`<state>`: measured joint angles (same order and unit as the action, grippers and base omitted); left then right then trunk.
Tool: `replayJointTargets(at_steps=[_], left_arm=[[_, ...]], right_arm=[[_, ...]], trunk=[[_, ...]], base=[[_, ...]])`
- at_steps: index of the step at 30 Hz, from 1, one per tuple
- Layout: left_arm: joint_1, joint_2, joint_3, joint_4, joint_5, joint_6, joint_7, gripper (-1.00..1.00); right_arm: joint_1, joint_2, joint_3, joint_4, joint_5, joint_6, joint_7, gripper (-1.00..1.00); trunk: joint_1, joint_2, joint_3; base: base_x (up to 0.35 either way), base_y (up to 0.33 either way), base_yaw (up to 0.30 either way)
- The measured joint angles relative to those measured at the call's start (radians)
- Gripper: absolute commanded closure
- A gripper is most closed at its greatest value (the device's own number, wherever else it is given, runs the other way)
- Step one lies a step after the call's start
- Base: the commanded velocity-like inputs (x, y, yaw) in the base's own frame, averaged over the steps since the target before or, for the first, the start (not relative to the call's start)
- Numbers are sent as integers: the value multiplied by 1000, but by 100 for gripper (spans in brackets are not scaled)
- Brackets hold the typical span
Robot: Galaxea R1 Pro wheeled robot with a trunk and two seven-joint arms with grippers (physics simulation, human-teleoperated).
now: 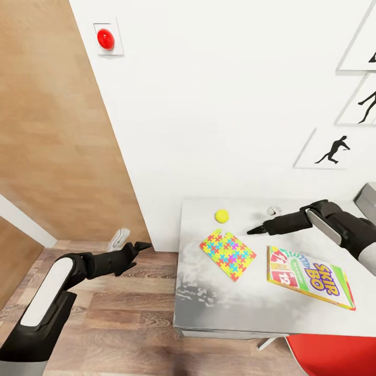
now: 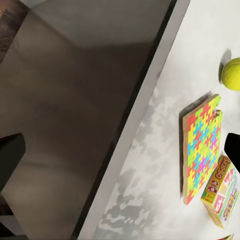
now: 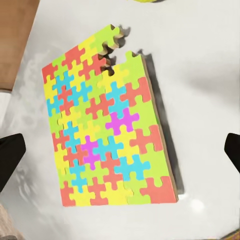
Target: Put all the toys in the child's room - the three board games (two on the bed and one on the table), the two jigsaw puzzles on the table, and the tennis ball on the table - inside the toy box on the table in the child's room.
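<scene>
On the grey counter (image 1: 235,308) against the white wall, the head view shows a yellow tennis ball (image 1: 222,215) near the back, a multicoloured jigsaw puzzle (image 1: 227,254) just in front of it, and a Skip-Bo board game (image 1: 309,277) lying flat to the right, apart from the puzzle. The right fingers (image 1: 254,230) reach out above the counter, between the ball and the game, close behind the puzzle; from this angle they look nearly together. The right wrist view tells more: the puzzle (image 3: 107,125) lies straight ahead with a notch of missing pieces at one corner, and dark fingertips (image 3: 10,160) sit at opposite edges of the frame, so the fingers are spread wide and hold nothing.

The left fingers (image 1: 141,245) hang off the counter's left edge, over the wooden floor (image 1: 125,324). Whether they are apart cannot be told. The left wrist view looks along the counter edge (image 2: 145,100) and catches the ball (image 2: 231,73), the puzzle (image 2: 201,145) and the game box (image 2: 222,192) side-on.
</scene>
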<state>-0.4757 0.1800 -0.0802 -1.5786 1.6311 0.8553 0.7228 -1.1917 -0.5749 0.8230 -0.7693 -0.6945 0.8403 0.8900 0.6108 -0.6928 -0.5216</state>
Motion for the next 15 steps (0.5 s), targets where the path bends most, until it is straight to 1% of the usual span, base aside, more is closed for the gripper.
replayJointTargets(at_steps=[1, 3, 4, 5, 6, 8, 9, 11, 14, 15], left_arm=[[0, 0, 0, 0, 0, 0, 0, -100], [16, 1, 0, 0, -8, -6, -6, -100], [16, 1, 1, 0, -8, -6, -6, -100], [24, 1, 1, 0, -11, -9, -7, -100], [24, 1, 1, 0, -11, -10, -8, -100], [39, 1, 0, 0, -15, -16, -10, -100], [39, 1, 0, 0, -15, -16, -10, -100], [46, 1, 0, 0, -17, -19, -11, -100], [58, 1, 0, -1, -19, -22, -13, -100], [64, 2, -1, -1, -20, -24, -14, -100]], right_arm=[[0, 0, 0, 0, 0, 0, 0, -100], [3, 24, 0, 19, -1, -1, -22, -100], [3, 25, 0, 19, -1, -1, -22, -100], [4, 35, 0, 27, -2, -1, -35, -100], [4, 35, -1, 27, -2, -1, -35, -100], [5, 53, -1, 39, -3, -3, -60, -100], [5, 53, -1, 39, -3, -3, -61, -100], [5, 66, -3, 47, -4, -8, -83, -100], [4, 72, -7, 51, -4, -10, -94, -100], [3, 78, -15, 54, -5, -12, -104, -100]], trunk=[[0, 0, 0], [0, 0, 0], [0, 0, 0], [0, 0, 0], [0, 0, 0], [0, 0, 0], [0, 0, 0], [0, 0, 0], [0, 0, 0], [0, 0, 0]], base=[[0, 0, 0], [0, 0, 0], [0, 0, 0], [0, 0, 0], [0, 0, 0], [0, 0, 0], [0, 0, 0], [0, 0, 0], [0, 0, 0], [0, 0, 0]])
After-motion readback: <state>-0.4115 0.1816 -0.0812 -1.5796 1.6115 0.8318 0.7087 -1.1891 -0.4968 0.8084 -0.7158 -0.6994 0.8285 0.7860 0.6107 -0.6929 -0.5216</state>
